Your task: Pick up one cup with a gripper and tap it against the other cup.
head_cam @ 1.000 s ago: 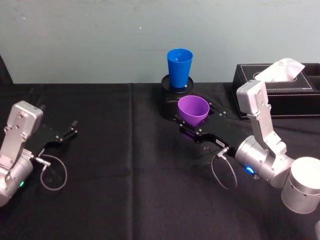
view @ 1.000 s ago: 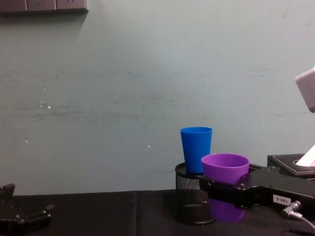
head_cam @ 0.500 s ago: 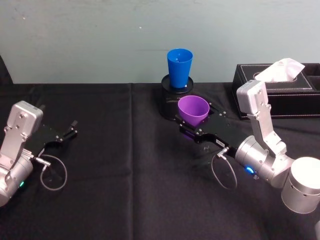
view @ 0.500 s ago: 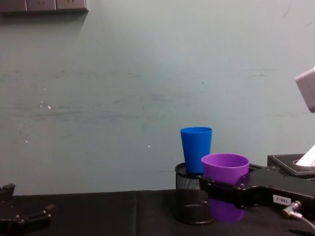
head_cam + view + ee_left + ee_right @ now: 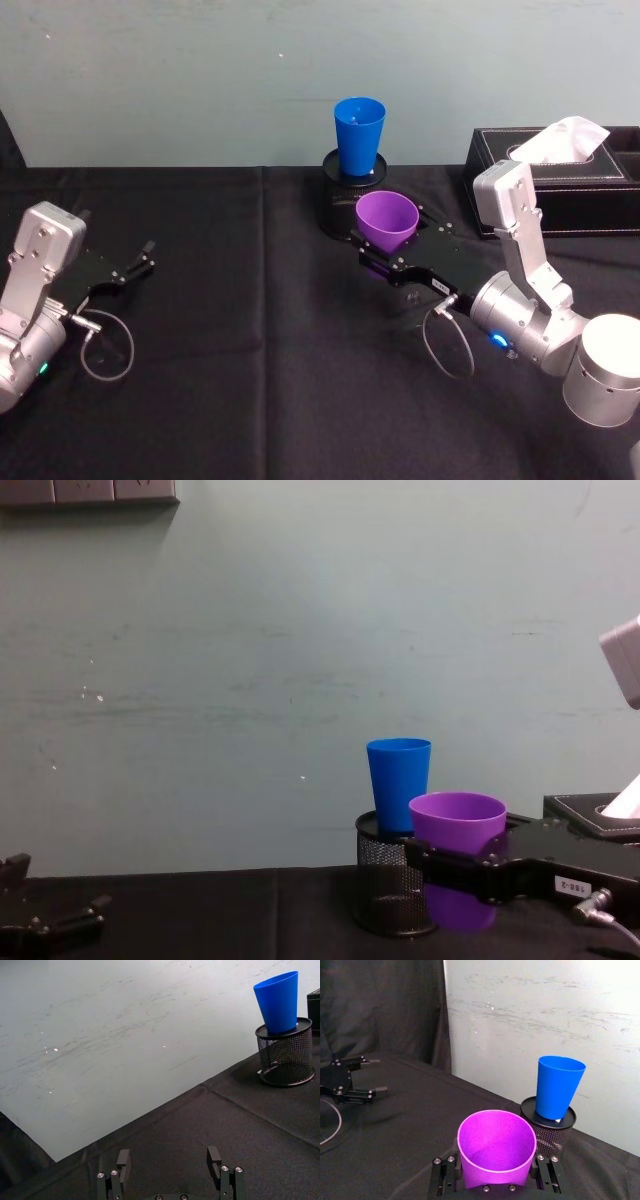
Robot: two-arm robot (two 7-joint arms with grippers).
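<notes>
My right gripper (image 5: 385, 252) (image 5: 496, 1180) (image 5: 450, 865) is shut on the purple cup (image 5: 386, 221) (image 5: 496, 1148) (image 5: 457, 825), holding it upright a little above the table. The blue cup (image 5: 359, 136) (image 5: 278, 1001) (image 5: 557, 1087) (image 5: 398, 783) stands upright on top of a black mesh holder (image 5: 340, 205) (image 5: 286, 1055) (image 5: 560, 1132) (image 5: 385, 885) just beyond it. The purple cup sits close in front of the holder, lower than the blue one and apart from it. My left gripper (image 5: 140, 262) (image 5: 171, 1164) (image 5: 50, 920) rests open at the table's left, with nothing between its fingers.
A black tissue box (image 5: 560, 180) (image 5: 590, 815) with a white tissue sticking up stands at the back right, close to my right arm. A black cloth (image 5: 250, 330) covers the table. A pale wall (image 5: 300, 660) rises right behind the cups.
</notes>
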